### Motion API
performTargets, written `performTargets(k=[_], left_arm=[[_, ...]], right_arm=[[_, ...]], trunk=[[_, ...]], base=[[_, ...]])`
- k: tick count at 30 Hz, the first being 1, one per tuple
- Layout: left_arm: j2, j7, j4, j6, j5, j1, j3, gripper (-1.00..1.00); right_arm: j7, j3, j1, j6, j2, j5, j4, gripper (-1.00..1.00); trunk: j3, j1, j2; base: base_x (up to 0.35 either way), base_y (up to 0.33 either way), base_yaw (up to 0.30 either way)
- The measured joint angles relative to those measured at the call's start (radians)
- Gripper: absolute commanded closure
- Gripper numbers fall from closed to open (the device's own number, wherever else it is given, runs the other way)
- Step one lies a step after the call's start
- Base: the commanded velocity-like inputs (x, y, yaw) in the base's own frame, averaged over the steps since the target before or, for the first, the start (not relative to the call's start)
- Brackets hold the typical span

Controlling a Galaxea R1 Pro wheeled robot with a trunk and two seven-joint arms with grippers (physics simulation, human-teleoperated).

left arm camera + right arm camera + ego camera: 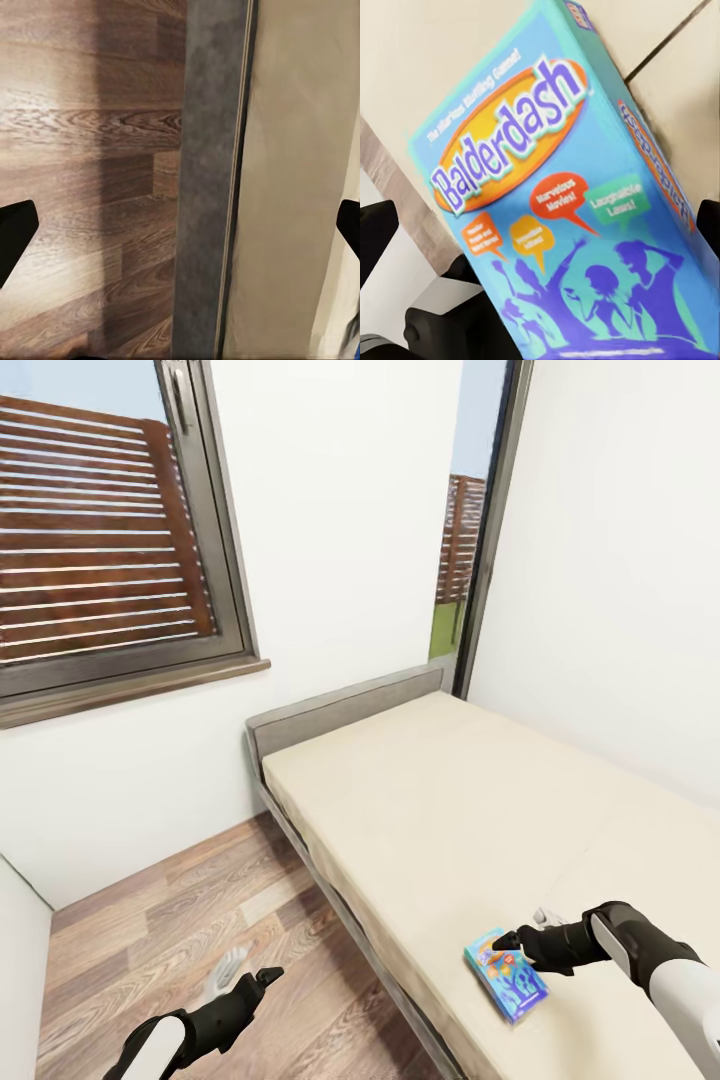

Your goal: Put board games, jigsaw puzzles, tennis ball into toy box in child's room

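Here, blue board game point(506, 972) flat on bed point(440, 800), right gripper point(508, 940) over it.

Wooden floor point(82, 150) beside the grey bed frame point(206, 187) and beige mattress point(292, 187) (fingers point(15, 232) spread wide).

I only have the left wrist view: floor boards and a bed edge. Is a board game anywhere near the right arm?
Observer: Yes, a blue game box lies on the bed near its floor-side edge, with the right end effector right at it.
Operator: Which game is it?
Observer: The right wrist view reads "Balderdash" on the lid.
Operator: Is the right end effector closed on it?
Observer: I can't tell; the box sits between the dark fingertips, but contact isn't clear.
Operator: And where's my left end effector?
Observer: Over the wood floor beside the bed, the left end effector holds nothing.
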Motion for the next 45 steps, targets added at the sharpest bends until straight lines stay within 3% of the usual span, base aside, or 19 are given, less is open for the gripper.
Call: performTargets(k=[22, 45], left_arm=[[-0.001, 0.001, 0.000, 0.000, -0.001, 0.000, 0.000, -1.00], [-0.001, 0.001, 0.000, 0.000, -0.001, 0.000, -0.001, -1.00]], right_arm=[[0.006, -0.001, 0.001, 0.007, -0.007, -0.002, 0.000, -1.00], [0.007, -0.001, 0.001, 0.009, -0.006, -0.003, 0.000, -1.00]], trunk=[[0.013, 0.000, 0.000], [0.015, 0.000, 0.000]], base=[[-0.042, 0.000, 0.170], [-0.002, 0.000, 0.023]])
